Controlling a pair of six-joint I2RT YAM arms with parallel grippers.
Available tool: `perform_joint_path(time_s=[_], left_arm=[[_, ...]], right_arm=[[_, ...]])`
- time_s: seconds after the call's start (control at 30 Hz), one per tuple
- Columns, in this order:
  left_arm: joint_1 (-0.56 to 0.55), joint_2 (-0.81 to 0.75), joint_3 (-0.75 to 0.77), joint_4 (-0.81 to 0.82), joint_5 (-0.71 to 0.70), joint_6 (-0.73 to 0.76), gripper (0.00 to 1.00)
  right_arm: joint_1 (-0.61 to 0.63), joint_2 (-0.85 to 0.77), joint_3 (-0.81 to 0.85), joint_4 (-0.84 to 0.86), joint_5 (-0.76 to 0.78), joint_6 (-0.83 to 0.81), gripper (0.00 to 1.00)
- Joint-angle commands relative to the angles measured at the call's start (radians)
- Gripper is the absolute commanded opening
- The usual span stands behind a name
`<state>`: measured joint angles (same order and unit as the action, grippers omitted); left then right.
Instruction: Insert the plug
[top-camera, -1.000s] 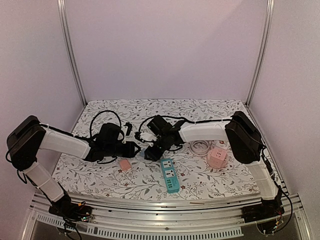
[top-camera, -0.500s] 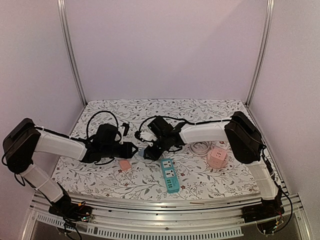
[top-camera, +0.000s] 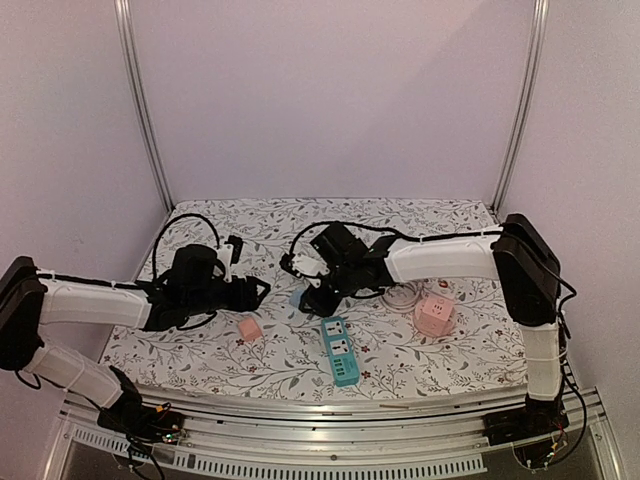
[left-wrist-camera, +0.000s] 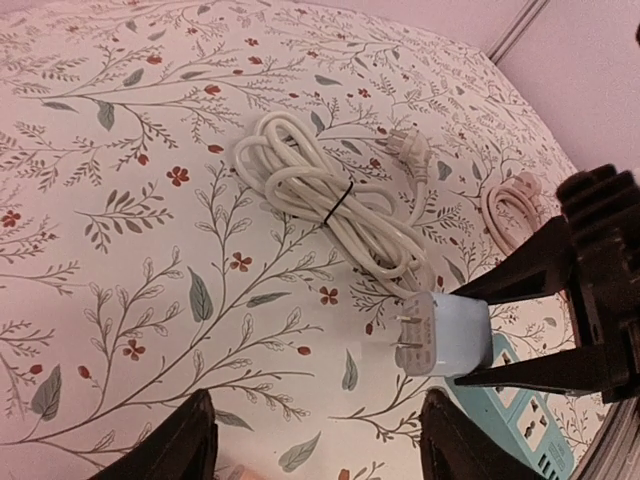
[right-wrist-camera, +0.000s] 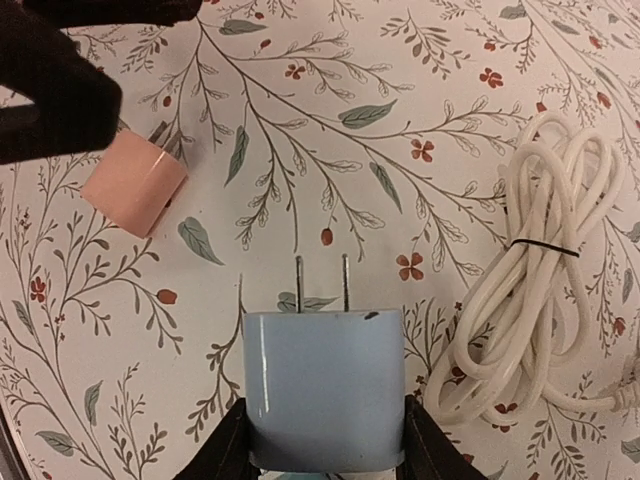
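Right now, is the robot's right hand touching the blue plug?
Touching. The right wrist view shows the right gripper squeezing the blue plug on both sides.

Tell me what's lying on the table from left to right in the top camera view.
pink adapter → teal power strip → white cable coil → pink cube socket

Leaving bare tablecloth (right-wrist-camera: 330, 150) straight ahead of the blue plug (right-wrist-camera: 322, 385) and its prongs. Crowding that lane with a white cable coil (right-wrist-camera: 530, 270) just beside it on one flank and a pink adapter (right-wrist-camera: 133, 185) near on the other. Facing the left gripper (top-camera: 262, 290) head-on across a narrow gap. Boxing in the near side with a teal power strip (top-camera: 338, 350).
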<state>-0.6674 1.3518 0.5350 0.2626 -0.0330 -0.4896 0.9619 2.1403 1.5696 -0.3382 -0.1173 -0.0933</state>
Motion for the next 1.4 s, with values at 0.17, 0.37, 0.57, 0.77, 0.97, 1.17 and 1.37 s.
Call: perform_joint_path(time_s=[0.17,0.37,0.57,0.77,0.97,1.17,1.37], left_arm=[[0.001,-0.072,-0.040,0.000,0.022,0.027,0.86],[-0.015,-0.087,-0.057,0.095,0.159,0.036,0.90],[-0.021,-0.032,0.006,0.109,0.275,-0.024,0.82],[-0.062,0.031,0.057,0.200,0.483,-0.088,0.73],[-0.109,0.043,0.115,0.210,0.558,-0.137,0.70],[-0.136,0.059,0.158,0.227,0.600,-0.193,0.66],[-0.157,0.115,0.202,0.242,0.639,-0.210,0.61]], right_arm=[[0.005,-0.274,-0.167,0.048,0.094,-0.052,0.10],[0.010,-0.424,-0.325,0.104,0.111,-0.034,0.08],[0.022,-0.548,-0.449,0.149,0.169,-0.031,0.08],[0.066,-0.643,-0.526,0.211,0.175,-0.081,0.08],[0.083,-0.685,-0.548,0.224,0.203,-0.098,0.08],[0.114,-0.692,-0.545,0.226,0.249,-0.113,0.08],[0.137,-0.692,-0.536,0.225,0.265,-0.129,0.08]])
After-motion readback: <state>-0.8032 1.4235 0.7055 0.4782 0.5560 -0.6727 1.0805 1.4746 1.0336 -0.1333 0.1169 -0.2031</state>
